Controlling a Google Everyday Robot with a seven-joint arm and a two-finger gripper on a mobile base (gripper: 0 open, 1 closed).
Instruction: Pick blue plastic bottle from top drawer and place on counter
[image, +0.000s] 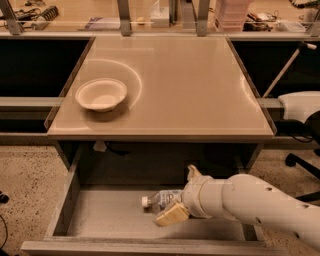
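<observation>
Blue plastic bottle (159, 199) between hand (177, 195) fingers (170, 216)

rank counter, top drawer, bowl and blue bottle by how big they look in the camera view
1-2. counter and top drawer: look alike, drawer nearer, so unranked
3. bowl
4. blue plastic bottle, partly hidden by the gripper in the drawer

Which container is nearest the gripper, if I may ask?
The blue plastic bottle, lying in the top drawer at the gripper; the white bowl sits on the counter.
</observation>
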